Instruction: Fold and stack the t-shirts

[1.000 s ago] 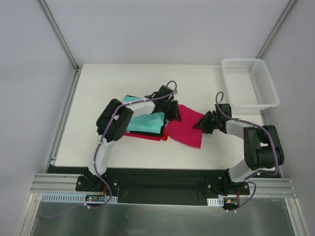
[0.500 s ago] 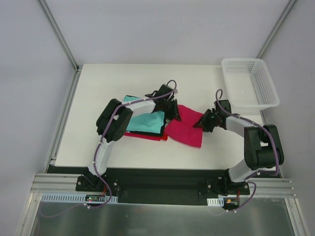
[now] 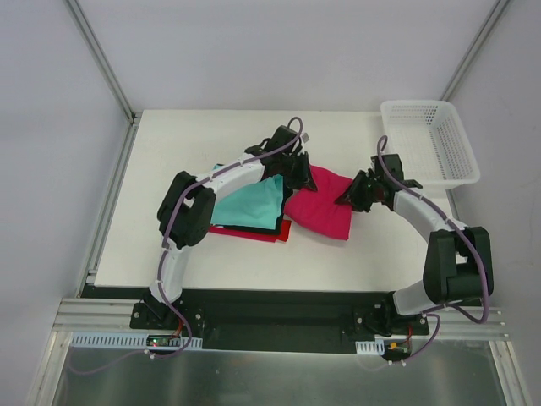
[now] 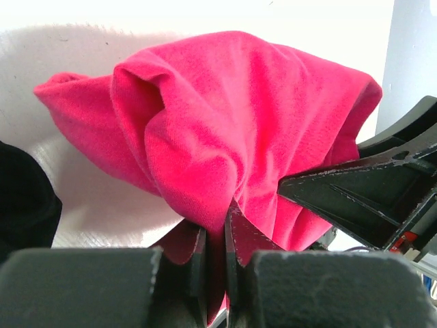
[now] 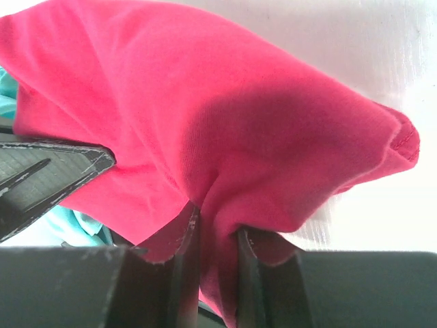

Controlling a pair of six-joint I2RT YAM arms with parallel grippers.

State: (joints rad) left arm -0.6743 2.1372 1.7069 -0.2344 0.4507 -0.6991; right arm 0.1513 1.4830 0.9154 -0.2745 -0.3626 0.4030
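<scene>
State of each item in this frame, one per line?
crimson-pink t-shirt: bunched, gripped at both sides
teal t-shirt: folded, atop the pile
red t-shirt: under the teal, edge showing
basket: upright, empty
left gripper: shut on crimson-pink t-shirt
right gripper: shut on crimson-pink t-shirt

**Pink shirt** (image 3: 328, 213): the edge beneath the left claw (image 3: 297, 179) was covered from above. In the wrist views the pinched folds ran out of sight inside both claws' grip.

**Right claw** (image 3: 352, 194): its tips were too small to make out from above.

**Teal shirt** (image 3: 254, 207): the far corner was hidden under the left arm (image 3: 228, 179). To the left of the right claw, only a cropped sliver showed.

**Black shirt** (image 3: 237, 227) and **red shirt** (image 3: 284, 229): thin strips only, the rest buried under the teal shirt.

**Dark shape** (image 4: 24, 198), left of the left claw: cut by the frame, unidentified.
</scene>
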